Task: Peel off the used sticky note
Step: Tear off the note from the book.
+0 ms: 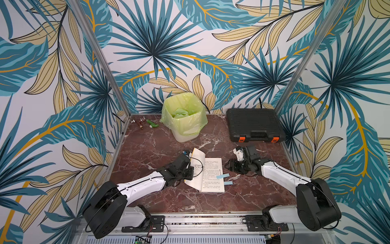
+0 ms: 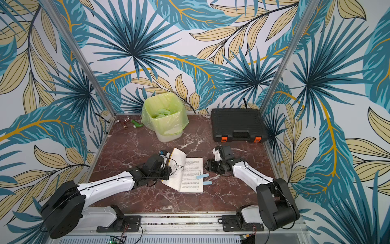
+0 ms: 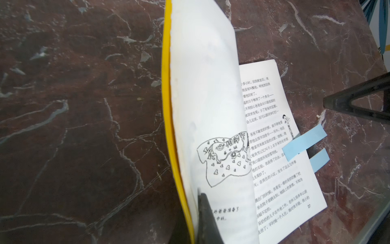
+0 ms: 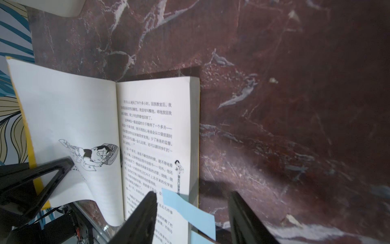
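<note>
Two roles: left gripper [image 3: 198, 200], clamped on the book's [image 1: 213, 175] raised pages [image 3: 206, 105], bares the sticky note [image 4: 190, 211] at three o'clock; right gripper [image 4: 193, 193] straddles it, jaws apart, empty.

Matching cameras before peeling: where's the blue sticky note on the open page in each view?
Top view: note, centre, page's outer edge.
Top view: note, same spot.
Left wrist: note, overhanging printed page.
Right wrist: note, between right pincer fingers.
Landmark: second blue tab alongside.
</note>
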{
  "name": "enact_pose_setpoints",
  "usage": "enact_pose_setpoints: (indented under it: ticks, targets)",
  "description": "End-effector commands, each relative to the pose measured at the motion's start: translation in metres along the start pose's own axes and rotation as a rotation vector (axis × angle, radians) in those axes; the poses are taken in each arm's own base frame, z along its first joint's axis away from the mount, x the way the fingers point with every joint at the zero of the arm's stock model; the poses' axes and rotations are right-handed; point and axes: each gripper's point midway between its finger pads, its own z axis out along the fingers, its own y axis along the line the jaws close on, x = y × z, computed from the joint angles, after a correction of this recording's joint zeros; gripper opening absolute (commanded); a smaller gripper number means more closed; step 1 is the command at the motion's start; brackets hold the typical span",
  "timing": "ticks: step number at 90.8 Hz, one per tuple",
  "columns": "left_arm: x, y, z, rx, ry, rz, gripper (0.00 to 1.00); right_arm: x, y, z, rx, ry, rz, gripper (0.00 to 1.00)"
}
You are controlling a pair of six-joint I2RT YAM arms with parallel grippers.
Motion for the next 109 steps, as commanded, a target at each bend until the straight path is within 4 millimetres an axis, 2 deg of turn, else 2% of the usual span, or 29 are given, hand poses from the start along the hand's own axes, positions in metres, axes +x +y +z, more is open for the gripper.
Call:
enact_pose_setpoints:
  ticks: [1,43,65,79,97,109]
  targets:
    - [-0.003,0.008,0.004,-0.042,-0.005,0.017,0.0,0.012,0.003,0.002,-0.053,0.03,0.025,0.58]
    - [-0.002,0.01,0.008,-0.048,0.0,0.009,0.0,0.025,-0.004,0.024,-0.094,0.082,0.054,0.53]
    - [-0.002,0.01,0.009,-0.049,0.003,0.012,0.0,0.03,-0.003,0.021,-0.104,0.086,0.055,0.34]
    - [0.0,0.01,0.013,-0.045,0.014,0.011,0.0,0.03,-0.001,0.016,-0.107,0.076,0.045,0.13]
    - [0.002,0.009,0.016,-0.04,0.022,0.008,0.0,0.027,0.008,0.009,-0.121,0.06,0.008,0.0]
    - [0.003,0.009,0.017,-0.038,0.02,0.003,0.0,0.027,0.025,0.006,-0.147,0.063,-0.059,0.0]
